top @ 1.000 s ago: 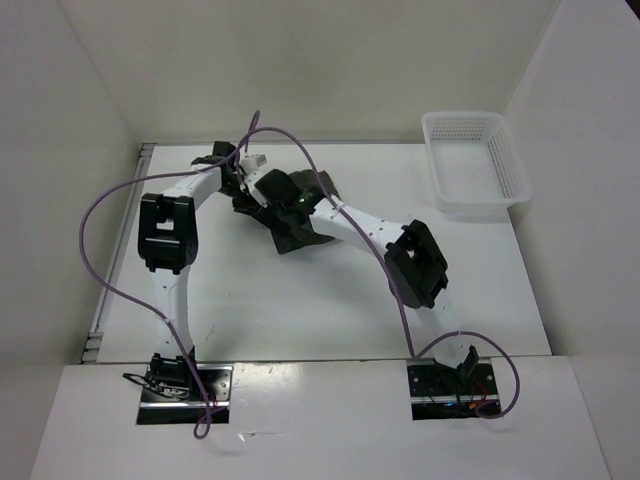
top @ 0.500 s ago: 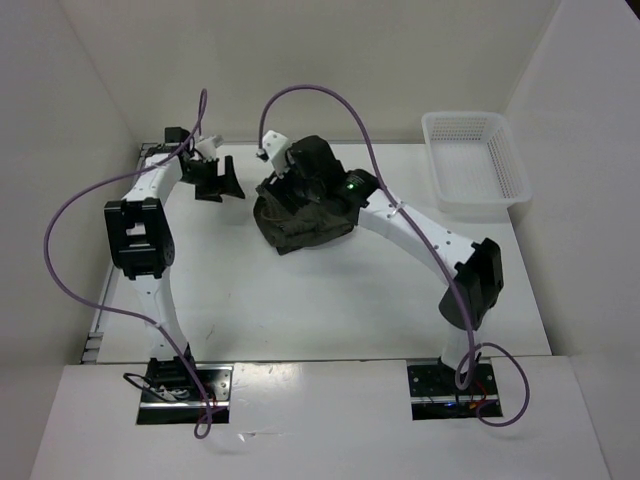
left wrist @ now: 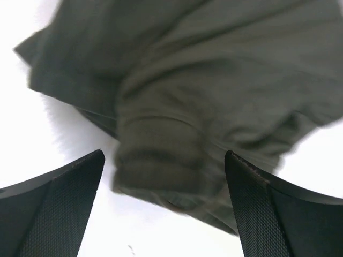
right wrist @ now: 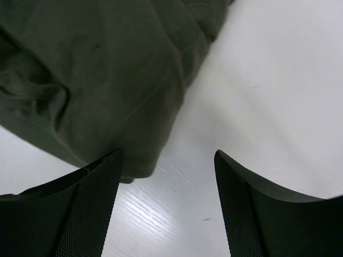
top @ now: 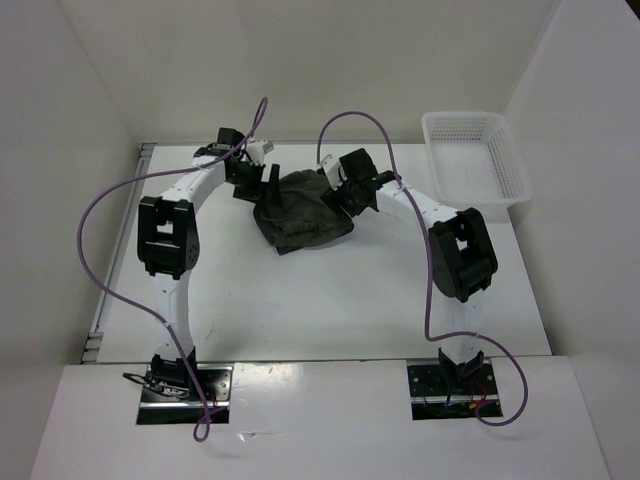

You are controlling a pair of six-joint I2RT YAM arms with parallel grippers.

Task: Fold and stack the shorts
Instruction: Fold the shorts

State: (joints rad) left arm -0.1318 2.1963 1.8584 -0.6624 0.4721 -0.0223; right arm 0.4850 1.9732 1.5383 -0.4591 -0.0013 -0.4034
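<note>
The dark olive-green shorts [top: 300, 212] lie in a crumpled heap at the back middle of the table. My left gripper [top: 262, 186] is open just left of the heap; in the left wrist view the bunched fabric [left wrist: 177, 107] fills the space ahead between the spread fingers [left wrist: 59, 203]. My right gripper [top: 345, 196] is open at the heap's right edge; in the right wrist view the fabric's edge [right wrist: 96, 80] lies by the left finger [right wrist: 80, 209], with bare table between the jaws. Neither holds cloth.
A white plastic mesh basket [top: 475, 160] stands at the back right corner. White walls close in the table at the back and both sides. The table [top: 330, 300] is white, and both arm bases sit at its near edge.
The right gripper has moved right to the heap's edge; the heap lies much as before. The left gripper swung out left, then back to the heap's left side.
</note>
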